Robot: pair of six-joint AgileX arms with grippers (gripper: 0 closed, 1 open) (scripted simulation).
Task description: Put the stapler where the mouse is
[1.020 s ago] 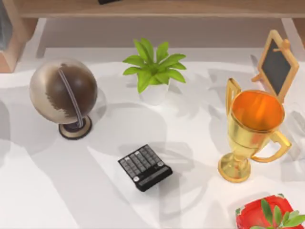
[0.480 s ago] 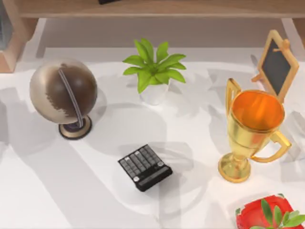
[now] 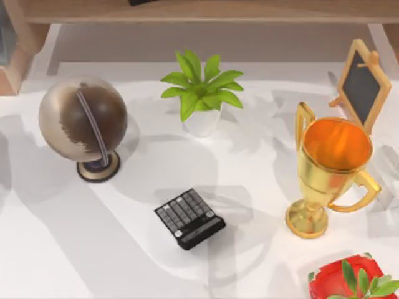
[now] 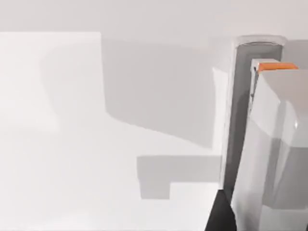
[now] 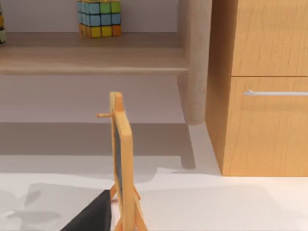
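A white stapler [image 4: 269,144] with a grey base strip and an orange tip lies on the white table, close up in the left wrist view. A dark corner of my left gripper [image 4: 220,215] sits right beside it. The mouse is out of view. A dark corner of my right gripper [image 5: 91,214] hangs next to the small chalkboard easel [image 5: 121,159] at the table's far right.
On the table stand a globe [image 3: 83,121], a potted plant [image 3: 201,93], a black calculator [image 3: 189,218], a gold trophy [image 3: 330,171], the chalkboard easel [image 3: 363,84] and a red planter [image 3: 349,281]. A wooden cabinet [image 5: 262,86] and a shelf with a colour cube [image 5: 99,18] lie behind.
The grey shadows at the table's left edge have shifted a little. The things on the table have not moved.
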